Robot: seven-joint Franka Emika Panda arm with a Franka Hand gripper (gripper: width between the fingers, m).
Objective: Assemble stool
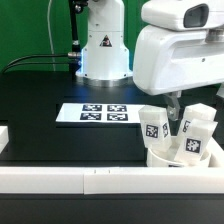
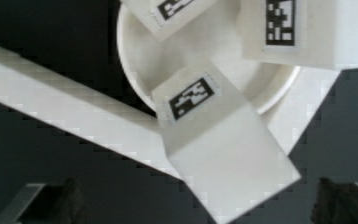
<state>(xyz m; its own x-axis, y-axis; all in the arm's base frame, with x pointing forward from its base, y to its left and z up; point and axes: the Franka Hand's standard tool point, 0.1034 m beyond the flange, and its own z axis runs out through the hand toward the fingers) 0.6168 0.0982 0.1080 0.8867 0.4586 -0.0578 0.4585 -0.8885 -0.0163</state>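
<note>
So, biggest thing first: the black table fills most of the exterior view, with a green wall behind it. The Panda arm's white base sits at the far side, roughly center, and the arm's bulky white upper body hangs over the exterior view's right half.

Along the near edge there's one long white border rail, plus a short bit of another one at the exterior view's far left.

One marker board lies flat mid-table, near the arm base, and I count four tags on it.

The stool parts are all bunched at the near right corner, right against the rail. The round seat sits there partly hidden, and I count three chunky legs standing on it: one on the left, one on the right, one nearer the camera, all a bit tilted. Each shows a tag.

In the wrist view the seat rim curves across, with a tagged leg leaning diagonally in front of it and two more tags poking in at the frame edge.

The gripper is up behind the legs. Its two dark fingertips show at opposite sides of the wrist view, well apart and gripping nothing.
</note>
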